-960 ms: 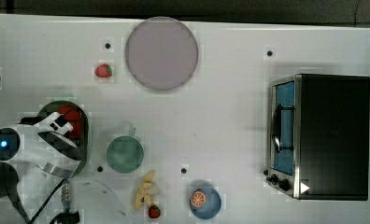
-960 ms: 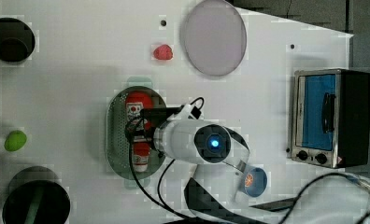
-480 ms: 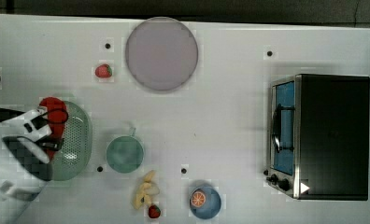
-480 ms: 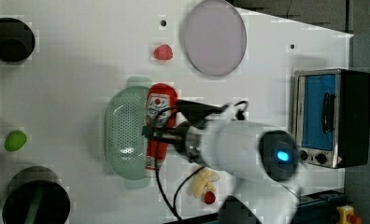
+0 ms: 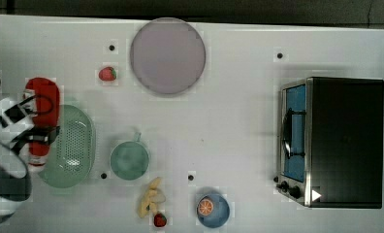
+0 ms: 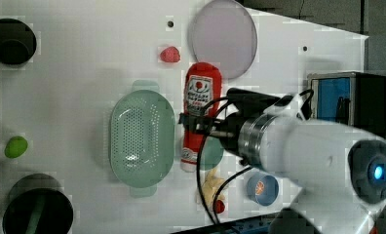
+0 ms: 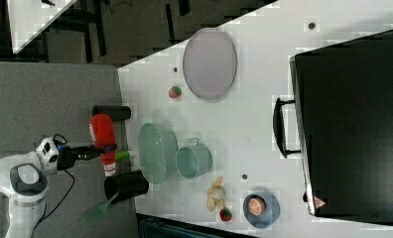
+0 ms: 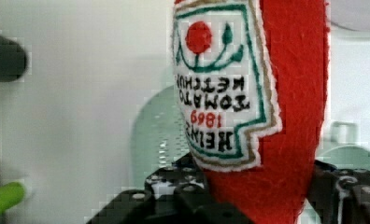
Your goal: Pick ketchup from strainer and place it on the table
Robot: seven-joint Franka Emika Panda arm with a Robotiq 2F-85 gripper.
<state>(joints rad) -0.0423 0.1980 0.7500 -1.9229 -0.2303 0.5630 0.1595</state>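
One ketchup (image 6: 199, 116) bottle, clamped around its middle by the half-closed gripper (image 6: 197, 122), is now lifted clear of the emptied strainer (image 6: 141, 138), hanging at the left view's right of it, with only the carry and set-down on the table (image 6: 84, 73) remaining.

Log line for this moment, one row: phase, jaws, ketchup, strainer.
phase: carry | gripper: jaws shut on ketchup | ketchup: lifted out, lying sideways | strainer: empty on table

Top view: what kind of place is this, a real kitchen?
Probably a pretend kitchen set up for robot practice: a white table with a toaster oven, a plush ketchup held by the gripper, and a strainer.
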